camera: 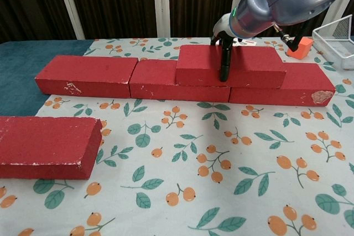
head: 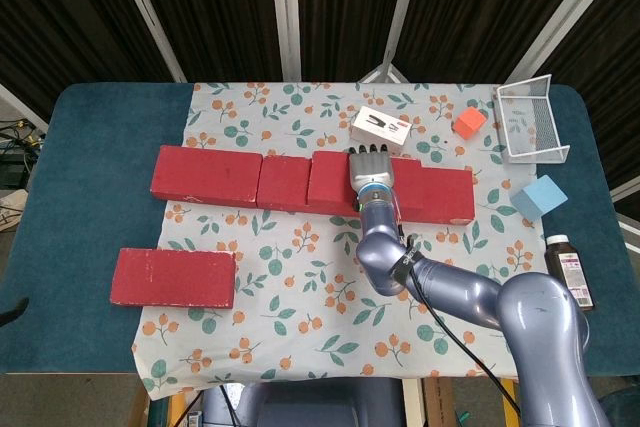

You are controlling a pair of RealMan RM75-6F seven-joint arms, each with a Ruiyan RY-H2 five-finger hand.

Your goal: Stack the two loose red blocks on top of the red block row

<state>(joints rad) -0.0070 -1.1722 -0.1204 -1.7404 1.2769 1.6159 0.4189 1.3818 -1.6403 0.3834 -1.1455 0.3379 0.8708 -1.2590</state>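
Hand (head: 371,169) on the right arm has let go of one red block (camera: 229,66) sitting on the red row (camera: 166,80). Second loose block (head: 174,277) is waiting on the desk (head: 70,197) at 8 o'clock, not stacked yet.

Red blocks (head: 205,175) are seen on a white cloth (head: 300,247) patterned with orange berries and green leaves, over a teal table (head: 80,197); a light-blue cube (head: 539,196) sits nearby.
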